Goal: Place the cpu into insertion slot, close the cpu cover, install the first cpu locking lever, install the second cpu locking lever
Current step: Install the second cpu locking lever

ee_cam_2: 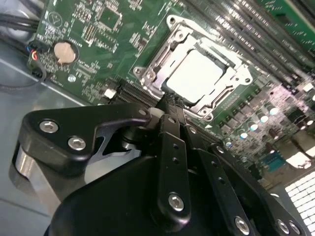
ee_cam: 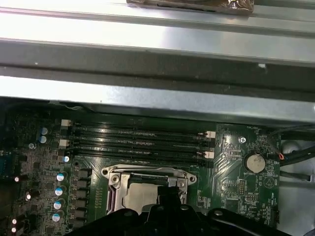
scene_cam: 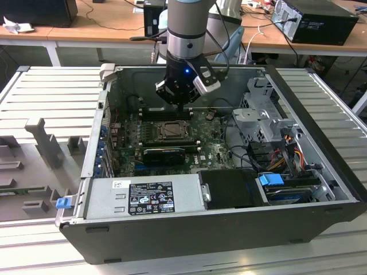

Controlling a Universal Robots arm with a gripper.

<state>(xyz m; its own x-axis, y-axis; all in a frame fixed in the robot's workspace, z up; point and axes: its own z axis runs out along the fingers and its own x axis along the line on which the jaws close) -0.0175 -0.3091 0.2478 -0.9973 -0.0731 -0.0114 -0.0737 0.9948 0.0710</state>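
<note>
In the second wrist view the end effector (ee_cam_2: 170,101), fingers together and holding nothing, hangs just at the edge of the cover (ee_cam_2: 162,59). The cover lies closed over the cpu (ee_cam_2: 197,73), which sits in the slot (scene_cam: 171,130) on the motherboard (ee_cam_2: 88,29).

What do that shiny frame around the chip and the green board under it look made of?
The cpu cover looks like bare stamped metal: silvery, with bright glints. The cpu has a pale, matte metallic face. The board is probably lacquered fibreglass: glossy green with fine printed lines.
</note>
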